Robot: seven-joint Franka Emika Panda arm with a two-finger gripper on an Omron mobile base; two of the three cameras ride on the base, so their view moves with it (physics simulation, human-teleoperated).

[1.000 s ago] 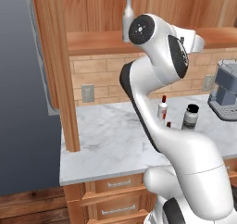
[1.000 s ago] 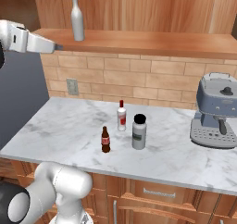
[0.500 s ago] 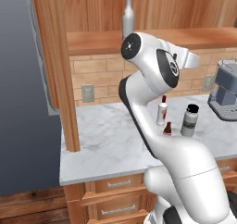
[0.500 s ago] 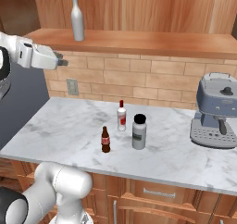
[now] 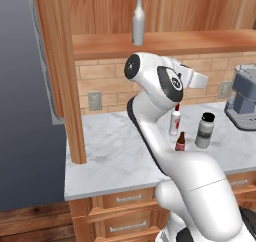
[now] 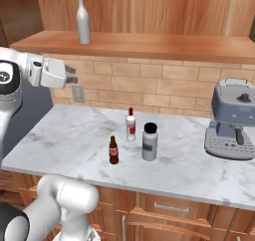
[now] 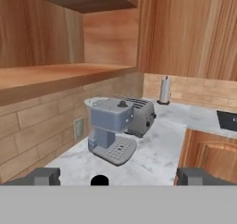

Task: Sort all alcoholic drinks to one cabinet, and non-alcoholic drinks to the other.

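The silver-grey wine-shaped bottle point(image 5: 138, 21) point(image 6: 83, 20) stands upright on the open upper cabinet's shelf point(image 5: 170, 40) point(image 6: 149, 43). On the marble counter point(image 6: 69, 135) stand the white bottle with a red cap point(image 5: 174, 121) point(image 6: 131, 125) and, in front of it, the small dark cola-like bottle point(image 5: 180, 142) point(image 6: 114, 151). My gripper point(image 6: 73, 74) point(image 7: 120, 177) hangs open and empty below the shelf, left of the counter bottles and well above them, pointing toward the right end of the counter.
A short grey black-capped bottle point(image 5: 204, 131) point(image 6: 149, 142) stands beside the cola bottle. A grey coffee machine point(image 6: 234, 118) point(image 7: 111, 130) sits at the right, with a toaster point(image 7: 141, 116) and paper roll point(image 7: 164, 90) beyond. The cabinet door point(image 5: 55, 66) hangs open at left.
The arm has swung down from shelf height, and the gripper now sits lower and nearer the brick wall, still open. The bottles have not moved.
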